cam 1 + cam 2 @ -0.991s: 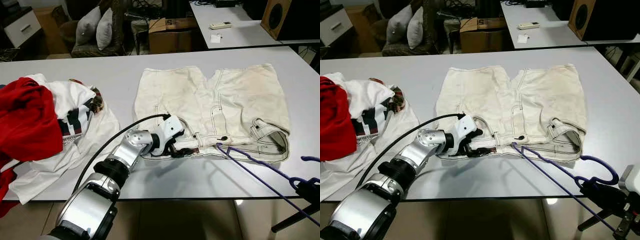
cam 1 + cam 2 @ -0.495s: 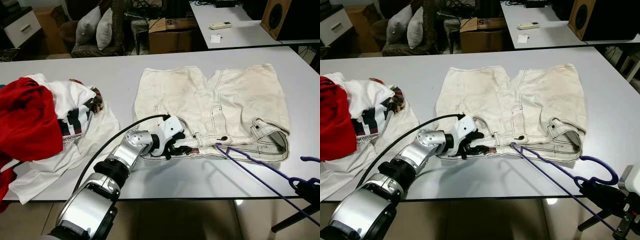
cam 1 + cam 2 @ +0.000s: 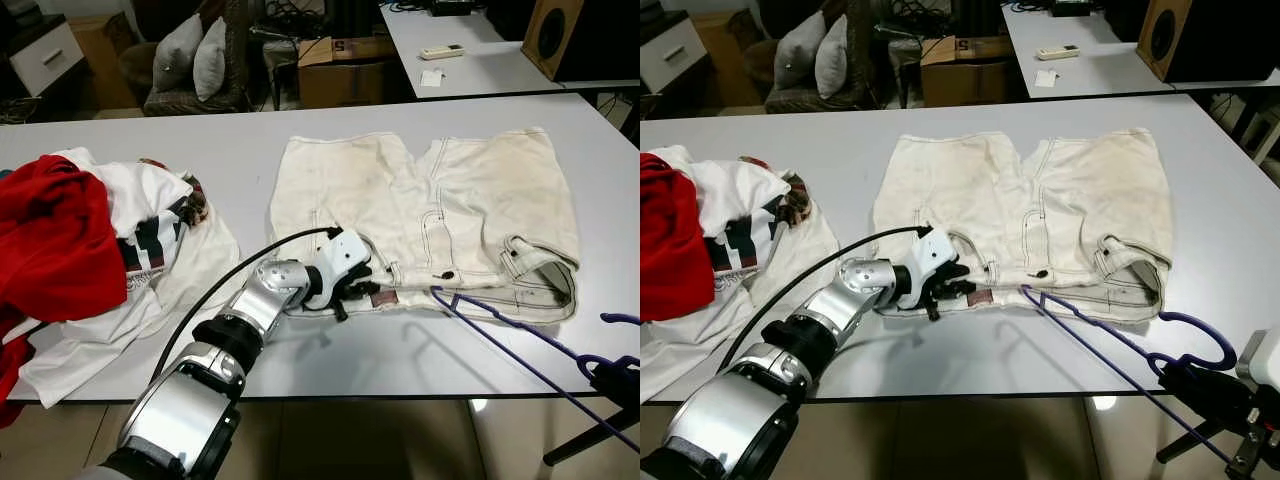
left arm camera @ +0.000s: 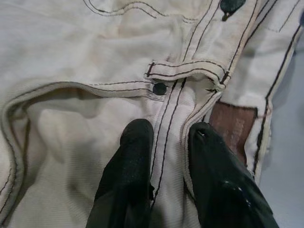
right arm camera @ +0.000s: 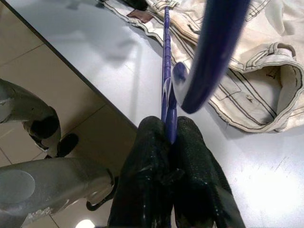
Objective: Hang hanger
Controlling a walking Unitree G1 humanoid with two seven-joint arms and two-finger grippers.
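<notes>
Item 1, at 9 o'clock on the white rectangular counter (image 3: 250,140): heap of crumpled garments, red cloth (image 3: 50,240) over white printed cloth (image 3: 165,215).

Item 2, centre: left gripper (image 3: 362,292), silver arm reaching in from 7 o'clock. In the left wrist view its two black fingers (image 4: 127,190) are open around the stitched waistband seam, one finger on either side of the fold, beside a dark rivet and a brown leather patch (image 4: 232,126).

Item 3, centre to 3 o'clock: pair of cream denim shorts with dark stitching (image 3: 430,215), lying flat, waistband toward the near edge, legs pointing to 12 o'clock.

Item 4, at 4 o'clock: thin purple wire hanger (image 3: 1110,340), far tip touching the waistband just beside the left gripper, hook curling inside the counter's near edge.

Item 5, at 5 o'clock, below the counter edge: right gripper (image 5: 170,140), fingers pinched tight on the hanger's neck beneath the hook.

Item 6, at 12 o'clock beyond the counter: grey cushions (image 3: 190,55), cardboard box (image 3: 340,65).
</notes>
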